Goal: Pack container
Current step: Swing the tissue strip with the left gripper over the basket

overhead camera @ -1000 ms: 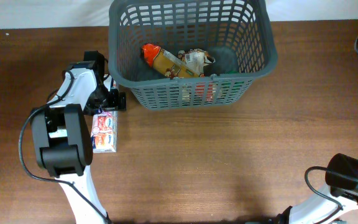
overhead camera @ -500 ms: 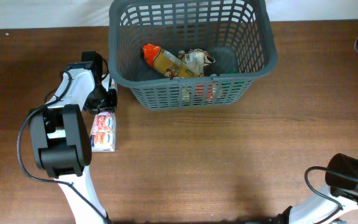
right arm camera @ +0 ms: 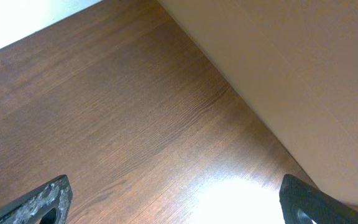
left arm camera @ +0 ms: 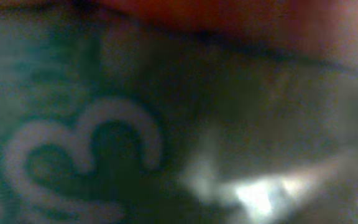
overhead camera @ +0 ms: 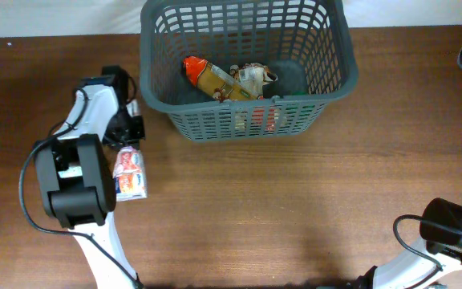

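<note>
The container (overhead camera: 251, 103), a dark grey slotted basket, stands at the back middle of the table. It holds a yellow snack packet with an orange end (overhead camera: 207, 76) and a crumpled wrapper (overhead camera: 252, 78). Left of it, my left gripper (overhead camera: 128, 140) is shut on the middle of a small white pack with red and blue print (overhead camera: 130, 173) that lies on the wood. The left wrist view is filled by a blurred green surface with a white "3" (left arm camera: 79, 155), pressed close to the lens. My right gripper (right arm camera: 173, 208) hangs open over bare wood, with nothing between its fingers.
The right arm's base (overhead camera: 447, 229) sits at the table's front right corner. A pale wall or board (right arm camera: 303, 74) borders the wood in the right wrist view. The wooden table (overhead camera: 295, 209) stretches between the basket and the front edge.
My left gripper has shut on the pack and shifted slightly left, dragging the pack with it. The right arm has not moved.
</note>
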Controlling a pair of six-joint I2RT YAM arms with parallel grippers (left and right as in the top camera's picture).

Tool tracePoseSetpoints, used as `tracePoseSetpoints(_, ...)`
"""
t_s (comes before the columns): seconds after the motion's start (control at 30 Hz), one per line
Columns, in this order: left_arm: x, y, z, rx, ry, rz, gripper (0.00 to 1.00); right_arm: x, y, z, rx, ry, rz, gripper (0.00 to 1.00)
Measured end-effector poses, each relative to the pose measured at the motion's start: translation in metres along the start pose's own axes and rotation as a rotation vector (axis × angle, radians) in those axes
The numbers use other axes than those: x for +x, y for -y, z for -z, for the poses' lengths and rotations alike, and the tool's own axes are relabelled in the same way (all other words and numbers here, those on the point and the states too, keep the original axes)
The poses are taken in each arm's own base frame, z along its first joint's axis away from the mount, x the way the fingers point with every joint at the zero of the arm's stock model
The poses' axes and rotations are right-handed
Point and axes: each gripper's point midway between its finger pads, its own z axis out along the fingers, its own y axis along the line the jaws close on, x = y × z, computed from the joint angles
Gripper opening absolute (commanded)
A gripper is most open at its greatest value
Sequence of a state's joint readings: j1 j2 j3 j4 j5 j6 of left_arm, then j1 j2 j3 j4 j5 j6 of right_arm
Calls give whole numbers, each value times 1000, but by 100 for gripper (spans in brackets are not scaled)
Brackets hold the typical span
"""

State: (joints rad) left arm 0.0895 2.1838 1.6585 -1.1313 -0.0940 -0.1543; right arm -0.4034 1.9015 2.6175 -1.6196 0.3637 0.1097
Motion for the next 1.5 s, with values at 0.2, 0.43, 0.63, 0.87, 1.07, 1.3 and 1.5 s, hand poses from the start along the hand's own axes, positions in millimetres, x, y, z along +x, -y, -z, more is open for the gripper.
tracePoseSetpoints(0.2, -17, -61, 49, -17, 9, 174, 2, 0, 0, 0, 0, 0, 0, 99)
tracePoseSetpoints(0.43, -31, -106, 145, -55, 161, 273, 2, 0, 0, 0, 0, 0, 0, 99)
tracePoseSetpoints(0.63, -40, -85, 256, -37, 480, 243, 2, 0, 0, 0, 0, 0, 0, 99)
tracePoseSetpoints(0.87, -7, 12, 421, 161, 1001, 88, 2, 0, 0, 0, 0, 0, 0, 99)
tracePoseSetpoints(1.07, 37, 90, 516, 382, 1299, -50, 2, 0, 0, 0, 0, 0, 0, 99)
tracePoseSetpoints(1.3, 35, 136, 523, 402, 1348, -83, 2, 0, 0, 0, 0, 0, 1, 99)
tracePoseSetpoints(1.5, -10, 181, 464, 338, 1228, -132, 2, 0, 0, 0, 0, 0, 0, 99)
